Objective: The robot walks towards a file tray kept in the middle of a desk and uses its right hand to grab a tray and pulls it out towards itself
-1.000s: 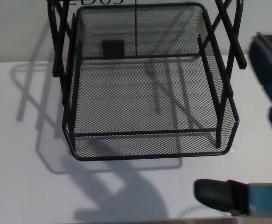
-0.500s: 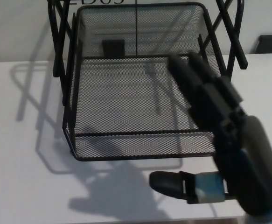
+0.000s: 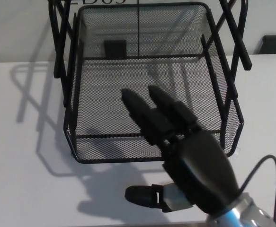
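Black right hand (image 3: pixel 185 156) (fingers apart) over mesh tray (image 3: pixel 88 118).

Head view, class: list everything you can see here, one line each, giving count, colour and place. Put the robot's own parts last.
Mesh tray: one, black wire, middle of the desk, empty, sitting in the frame.
Tray frame: one, black bars, on both sides of the tray at the back.
Desk: one, white, under everything.
Black blocks: two, one at the far right edge by the wall, one seen through the mesh at the tray's back; cannot tell what they are.
Cable: one, black, bottom right.
Right hand: one, black, fingers apart and extended over the tray's front, thumb below the front rim, holding nothing.
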`<state>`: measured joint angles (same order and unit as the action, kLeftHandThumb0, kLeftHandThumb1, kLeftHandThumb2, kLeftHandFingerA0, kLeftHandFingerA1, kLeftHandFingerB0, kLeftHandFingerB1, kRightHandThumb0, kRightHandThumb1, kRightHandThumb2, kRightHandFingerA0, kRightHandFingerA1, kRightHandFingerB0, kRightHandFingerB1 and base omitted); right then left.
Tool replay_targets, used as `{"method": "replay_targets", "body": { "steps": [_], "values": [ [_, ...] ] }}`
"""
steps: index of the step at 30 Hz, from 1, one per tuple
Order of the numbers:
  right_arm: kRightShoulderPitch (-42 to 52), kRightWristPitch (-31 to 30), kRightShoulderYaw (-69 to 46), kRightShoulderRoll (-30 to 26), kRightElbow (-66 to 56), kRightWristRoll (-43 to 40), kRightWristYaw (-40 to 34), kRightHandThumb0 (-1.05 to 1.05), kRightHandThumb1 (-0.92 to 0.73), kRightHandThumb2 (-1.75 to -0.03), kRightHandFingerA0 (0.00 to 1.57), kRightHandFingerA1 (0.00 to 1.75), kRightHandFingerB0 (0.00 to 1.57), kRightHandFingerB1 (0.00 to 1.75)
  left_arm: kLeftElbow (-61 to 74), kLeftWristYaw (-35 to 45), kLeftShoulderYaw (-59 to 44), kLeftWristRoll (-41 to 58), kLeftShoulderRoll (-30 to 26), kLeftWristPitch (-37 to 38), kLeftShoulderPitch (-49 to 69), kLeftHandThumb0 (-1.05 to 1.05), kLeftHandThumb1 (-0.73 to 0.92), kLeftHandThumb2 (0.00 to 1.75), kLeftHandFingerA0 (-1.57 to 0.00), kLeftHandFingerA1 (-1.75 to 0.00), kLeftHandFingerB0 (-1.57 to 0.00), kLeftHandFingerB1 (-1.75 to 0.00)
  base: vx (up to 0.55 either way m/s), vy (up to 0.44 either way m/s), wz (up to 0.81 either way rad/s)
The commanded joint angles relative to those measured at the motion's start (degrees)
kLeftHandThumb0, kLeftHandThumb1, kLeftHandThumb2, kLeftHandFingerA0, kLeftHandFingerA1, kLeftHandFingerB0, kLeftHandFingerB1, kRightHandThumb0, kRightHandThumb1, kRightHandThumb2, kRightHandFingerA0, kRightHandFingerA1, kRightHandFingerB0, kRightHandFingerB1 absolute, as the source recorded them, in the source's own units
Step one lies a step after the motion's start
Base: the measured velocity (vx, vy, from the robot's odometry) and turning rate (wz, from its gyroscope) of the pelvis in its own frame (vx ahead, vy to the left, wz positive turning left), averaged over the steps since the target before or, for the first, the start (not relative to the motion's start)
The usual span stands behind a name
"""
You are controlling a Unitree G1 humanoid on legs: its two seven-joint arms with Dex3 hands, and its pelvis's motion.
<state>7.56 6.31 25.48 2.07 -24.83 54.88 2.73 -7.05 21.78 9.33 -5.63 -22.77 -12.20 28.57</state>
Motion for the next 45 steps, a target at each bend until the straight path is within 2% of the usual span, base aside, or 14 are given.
{"method": "replay_targets", "body": {
  "steps": [1,2,3,4,5,11,30,31,39,40,41,43,44,45],
  "values": [
    [-9.33,-14.47,14.39,-8.02,18.20,51.27,4.95,-0.82,-0.47,-0.80,0.00,0.08,0.00,0.00,-3.30,-1.87,2.38,-8.43,-7.27,6.99,-1.93,-0.36,0.66,0.72,-0.26,-0.53,-0.14,-0.42,0.00,0.000,0.00],
    [-9.44,-14.85,14.45,-8.31,18.44,51.16,4.08,-0.75,-0.47,-0.76,0.00,0.13,0.00,0.12,-3.05,-1.51,2.32,-8.22,-7.38,6.80,-1.94,-0.36,0.66,0.72,-0.25,-0.52,-0.14,-0.42,0.00,0.000,0.00],
    [-9.18,-14.47,14.24,-8.90,17.44,51.43,5.38,-0.83,-0.48,-0.82,0.00,0.08,0.00,0.00,-3.12,-1.35,2.37,-8.07,-7.37,7.12,-1.80,-0.35,0.66,0.71,-0.26,-0.53,-0.14,-0.42,0.00,0.000,0.00],
    [-9.36,-15.13,14.08,-9.06,17.95,51.23,4.80,-0.82,-0.47,-0.82,0.00,0.07,0.00,0.01,-3.15,-1.30,2.31,-7.91,-7.29,7.12,-1.85,-0.34,0.66,0.71,-0.26,-0.53,-0.14,-0.42,0.00,0.000,0.00],
    [-9.67,-15.43,14.11,-9.08,18.22,51.17,4.79,-0.83,-0.48,-0.82,0.00,0.07,0.00,0.00,-3.23,-1.30,2.30,-7.97,-7.39,7.30,-2.02,-0.28,0.71,0.60,-0.28,-0.50,-0.16,-0.38,0.00,0.000,0.00],
    [-9.76,-16.90,15.00,-8.63,17.67,52.51,7.56,-0.86,-0.49,-0.82,0.00,0.11,0.00,0.00,-3.64,-1.00,2.58,-8.18,-7.71,7.23,-2.79,-0.28,0.71,0.60,-0.29,-0.50,-0.16,-0.37,0.00,0.000,0.00],
    [-10.01,-19.54,17.42,-9.65,17.41,54.02,6.16,-0.83,-0.47,-0.82,0.00,0.12,0.00,0.00,-2.16,-0.67,4.11,-8.60,-9.34,8.09,-1.65,-0.28,0.71,0.60,-0.34,-0.53,-0.15,-0.38,0.00,0.000,0.00],
    [-10.00,-19.63,17.37,-9.59,17.22,53.86,6.25,-0.83,-0.47,-0.81,0.00,0.12,0.00,0.00,-2.20,-0.69,4.09,-8.47,-9.30,8.12,-1.69,-0.34,0.65,0.71,-0.37,-0.57,-0.14,-0.42,0.00,0.000,0.00],
    [-7.35,-20.38,18.67,-8.29,14.97,53.48,8.87,-0.84,-0.47,-0.80,0.00,0.10,0.00,0.00,-2.57,-0.55,4.95,-8.52,-9.86,8.19,-2.49,-0.33,0.66,0.70,-0.37,-0.56,-0.13,-0.41,0.00,0.000,0.00],
    [-6.70,-20.14,19.23,-8.52,14.62,53.33,8.64,-0.82,-0.47,-0.80,0.00,0.10,0.00,0.02,-3.26,-0.65,5.15,-8.60,-9.81,8.46,-2.84,-0.25,0.50,0.94,-0.31,-0.60,-0.06,-0.48,0.00,0.000,0.00],
    [-6.41,-20.06,19.62,-8.72,14.46,53.64,8.84,-0.83,-0.47,-0.81,0.00,0.09,0.00,0.03,-3.50,-0.69,5.29,-8.67,-9.87,8.61,-3.00,-0.34,0.65,0.71,-0.38,-0.57,-0.14,-0.41,0.00,0.000,0.00],
    [-5.38,-20.01,20.48,-8.97,14.12,54.06,9.38,-0.82,-0.47,-0.80,0.00,0.08,0.00,0.03,-3.92,-0.64,5.63,-8.92,-10.19,9.01,-3.35,-0.34,0.65,0.71,-0.38,-0.57,-0.14,-0.41,0.00,0.000,0.00],
    [-4.51,-19.82,20.97,-9.11,13.67,53.69,10.12,-0.82,-0.47,-0.80,0.00,0.09,0.00,0.03,-4.67,-0.62,5.68,-8.75,-10.24,9.71,-3.70,-0.26,0.50,0.94,-0.31,-0.60,-0.06,-0.49,0.00,0.000,0.00],
    [-4.29,-19.82,21.11,-9.13,13.57,53.56,10.32,-0.82,-0.47,-0.80,0.00,0.09,0.00,0.03,-4.91,-0.64,5.71,-8.65,-10.29,9.94,-3.83,-0.26,0.50,0.94,-0.31,-0.60,-0.06,-0.49,0.00,0.000,0.00]
  ]
}}
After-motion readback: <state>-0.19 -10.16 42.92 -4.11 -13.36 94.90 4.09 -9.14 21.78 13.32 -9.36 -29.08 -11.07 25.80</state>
